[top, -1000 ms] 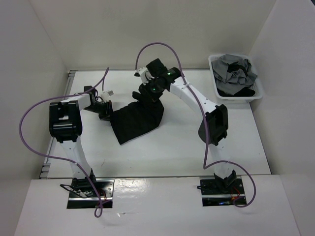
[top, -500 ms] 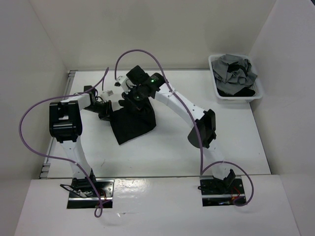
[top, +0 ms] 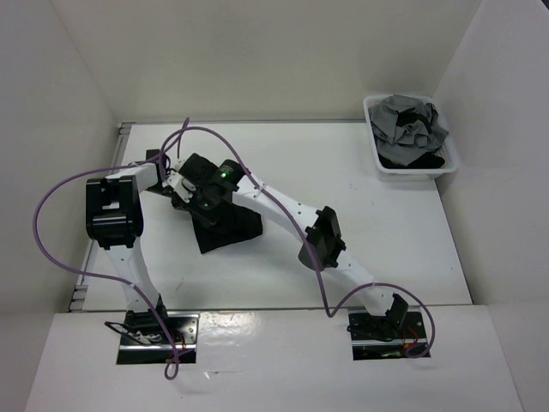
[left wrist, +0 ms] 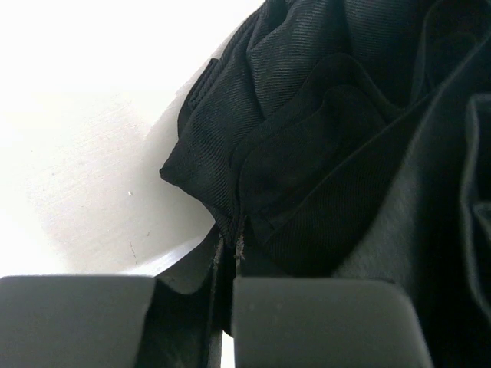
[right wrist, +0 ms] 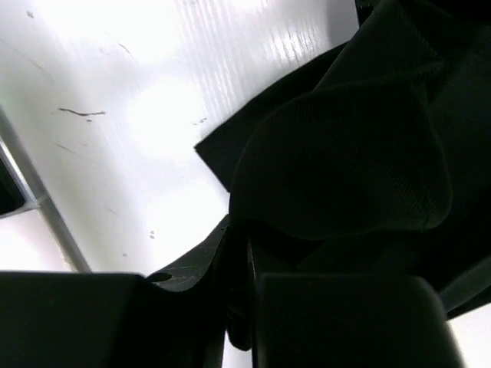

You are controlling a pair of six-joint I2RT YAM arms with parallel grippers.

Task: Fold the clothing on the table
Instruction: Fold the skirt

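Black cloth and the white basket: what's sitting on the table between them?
Nothing: the top view shows bare table between clothing and basket; only the right arm reaches over it.

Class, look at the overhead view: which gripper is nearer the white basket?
Right, but only narrowly. Both grippers sit at the clothing, far left of the basket. The right gripper lies just on the basket side of the left gripper.

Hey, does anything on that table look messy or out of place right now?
The black clothing lies skewed on the table, bunched in thick folds at its far-left end. A grey garment sits crumpled in the white basket at the far right corner.
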